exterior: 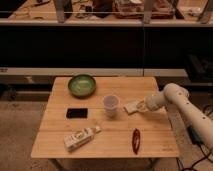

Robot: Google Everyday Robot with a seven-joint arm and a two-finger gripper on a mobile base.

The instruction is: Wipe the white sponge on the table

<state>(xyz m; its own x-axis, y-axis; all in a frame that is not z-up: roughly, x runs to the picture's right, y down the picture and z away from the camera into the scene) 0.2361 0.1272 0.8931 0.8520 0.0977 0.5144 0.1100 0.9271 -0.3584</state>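
Gripper (144, 104), at the tip of the white arm (176, 98) reaching in from the right, sits low just right of the cup (111, 105), at the outer end of the white sponge (132, 106); whether it is clenched on the pad or only pressing on it cannot be told. The sponge lies flat on the table (107, 148), just beside the cup on its right. Judged thin, light and soft, it should buckle if pushed edge-on; downward pressure or a hold at its outer short edge suits it. Green bowl (81, 85) behind-left of the cup, black phone (77, 113) left, labelled bottle (80, 138) front-left, red object (135, 140) front-right.
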